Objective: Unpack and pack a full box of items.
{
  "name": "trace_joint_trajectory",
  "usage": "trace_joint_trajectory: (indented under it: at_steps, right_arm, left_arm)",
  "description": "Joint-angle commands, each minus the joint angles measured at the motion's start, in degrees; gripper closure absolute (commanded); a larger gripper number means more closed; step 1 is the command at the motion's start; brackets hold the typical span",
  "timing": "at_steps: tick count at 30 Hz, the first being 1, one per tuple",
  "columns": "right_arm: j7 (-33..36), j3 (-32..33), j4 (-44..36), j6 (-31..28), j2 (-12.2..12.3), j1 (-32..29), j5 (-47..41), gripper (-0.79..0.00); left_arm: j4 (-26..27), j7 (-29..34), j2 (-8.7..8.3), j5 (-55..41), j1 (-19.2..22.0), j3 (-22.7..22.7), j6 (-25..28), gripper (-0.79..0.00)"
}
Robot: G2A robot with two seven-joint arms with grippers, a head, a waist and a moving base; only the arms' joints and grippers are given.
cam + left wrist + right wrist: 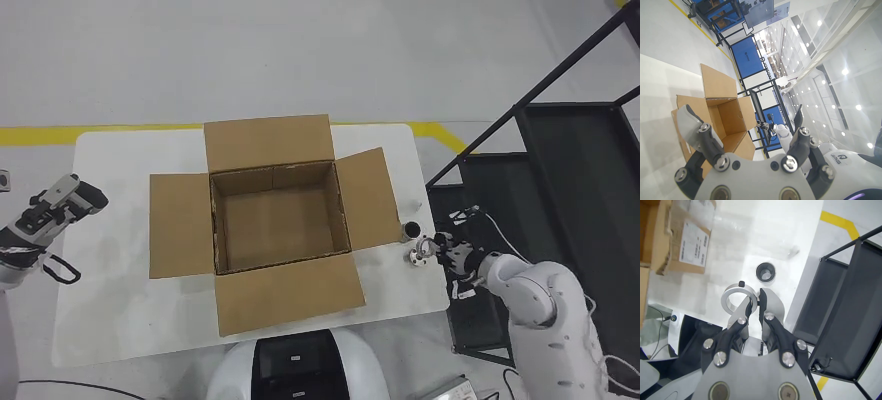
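An open cardboard box (pixel 277 222) stands in the middle of the white table (pixel 120 300), all its flaps folded out and its inside bare. At the table's right edge my right gripper (pixel 755 299) is shut on the rim of a silver metal ring (pixel 738 298), which has a small set screw on top; the ring (pixel 420 254) hangs just above the table surface. A short dark cylinder (pixel 765 272) stands on the table just beyond it, also seen as the cylinder (pixel 409 231) beside the box's right flap. My left gripper (pixel 742 113) is open and holds nothing, out past the table's left edge (pixel 70 195).
A black metal rack (pixel 560 190) stands close against the table's right side, beside the right arm. A yellow floor line (pixel 60 133) runs behind the table. The box's right flap (pixel 687 247) carries a white label.
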State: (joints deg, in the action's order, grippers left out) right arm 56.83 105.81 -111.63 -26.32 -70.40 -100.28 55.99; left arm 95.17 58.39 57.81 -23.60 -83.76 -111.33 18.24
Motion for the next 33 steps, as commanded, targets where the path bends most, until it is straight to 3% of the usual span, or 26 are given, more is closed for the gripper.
trace_joint_trajectory:
  at_steps: [1,7,12,16,23,32,33]
  right_arm:
    - [0.1,-2.7,0.3,-0.2,0.1,0.1,2.3,0.000]
    - [-0.5,-9.5,0.3,-1.0,0.3,-0.6,10.8,0.000]
    - [-2.9,-16.0,1.8,0.1,0.5,-0.8,26.1,0.000]
    - [-7.6,-19.4,5.2,5.8,0.3,0.2,33.3,0.000]
    - [-10.0,-23.4,11.2,12.5,-0.2,3.0,37.0,0.000]
    - [-9.7,-25.3,14.7,12.9,-0.4,5.1,35.9,0.000]
    - [-9.5,-25.4,14.8,12.9,-0.4,5.2,35.8,-0.225]
  left_arm:
    - [0.0,0.0,0.00,0.0,0.0,0.0,0.0,-0.785]
    - [0.0,0.0,0.00,0.0,0.0,0.0,0.0,-0.785]
    - [0.0,0.0,0.00,0.0,0.0,0.0,0.0,-0.785]
    - [0.0,0.0,0.00,0.0,0.0,0.0,0.0,-0.785]
    - [0.0,0.0,0.00,0.0,0.0,0.0,0.0,-0.785]
    - [0.0,0.0,0.00,0.0,0.0,0.0,0.0,-0.785]
    - [0.0,0.0,0.00,0.0,0.0,0.0,0.0,-0.785]
